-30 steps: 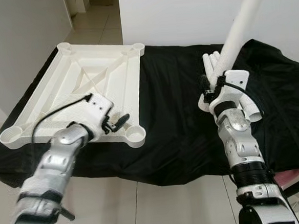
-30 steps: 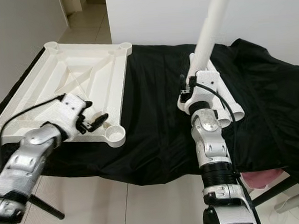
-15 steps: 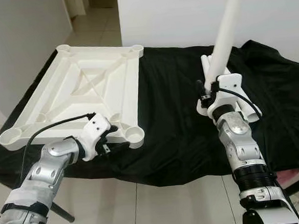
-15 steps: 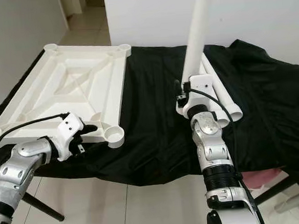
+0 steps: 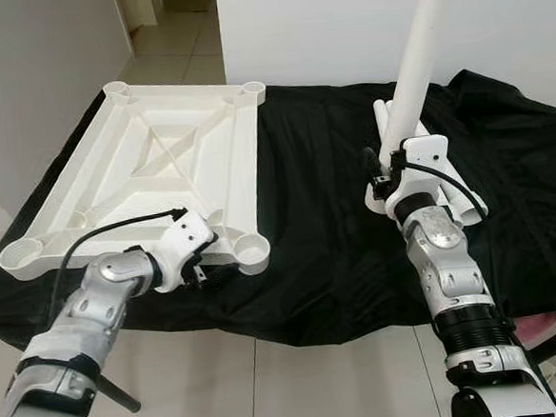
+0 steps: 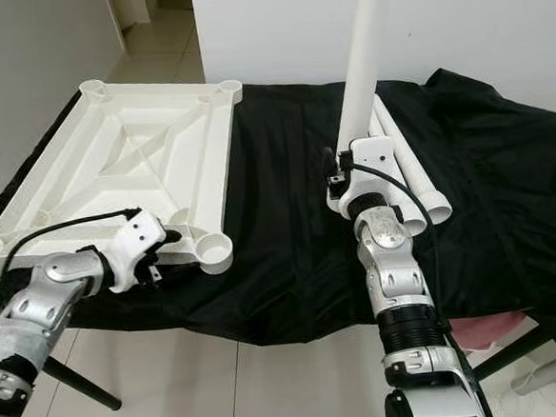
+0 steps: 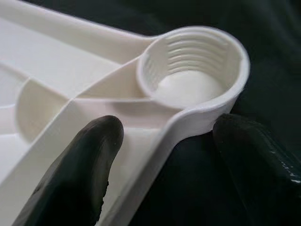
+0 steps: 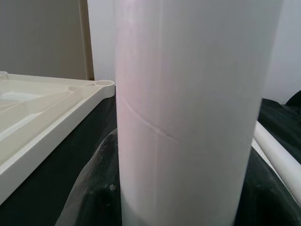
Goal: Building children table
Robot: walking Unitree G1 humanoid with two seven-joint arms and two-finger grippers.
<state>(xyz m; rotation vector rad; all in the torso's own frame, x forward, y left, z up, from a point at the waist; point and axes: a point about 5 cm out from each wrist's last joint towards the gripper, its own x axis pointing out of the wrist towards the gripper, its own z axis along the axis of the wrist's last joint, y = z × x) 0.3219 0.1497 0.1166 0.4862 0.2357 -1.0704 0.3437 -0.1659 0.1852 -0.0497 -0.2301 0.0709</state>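
Note:
A white plastic tabletop (image 5: 142, 170) lies upside down on the left of a black-draped table, with a round threaded socket at each corner. My left gripper (image 7: 169, 155) is open at the near right socket (image 7: 190, 70). One finger (image 7: 80, 169) rests over the tabletop's inner side and the other lies outside the rim on the cloth. My right gripper (image 5: 389, 158) is shut on a long white table leg (image 5: 418, 55) and holds it nearly upright above the cloth. Its fingers show on either side of the leg (image 8: 188, 113).
More white legs (image 6: 419, 184) lie on the black cloth (image 5: 317, 215) just behind my right wrist. The table's front edge runs below both arms, with tiled floor beneath. A white wall stands behind, and a doorway opens at the back left.
My left gripper has drawn back from above the tabletop and dropped to the near right corner socket. The right gripper has tipped the leg from a rightward lean to nearly upright.

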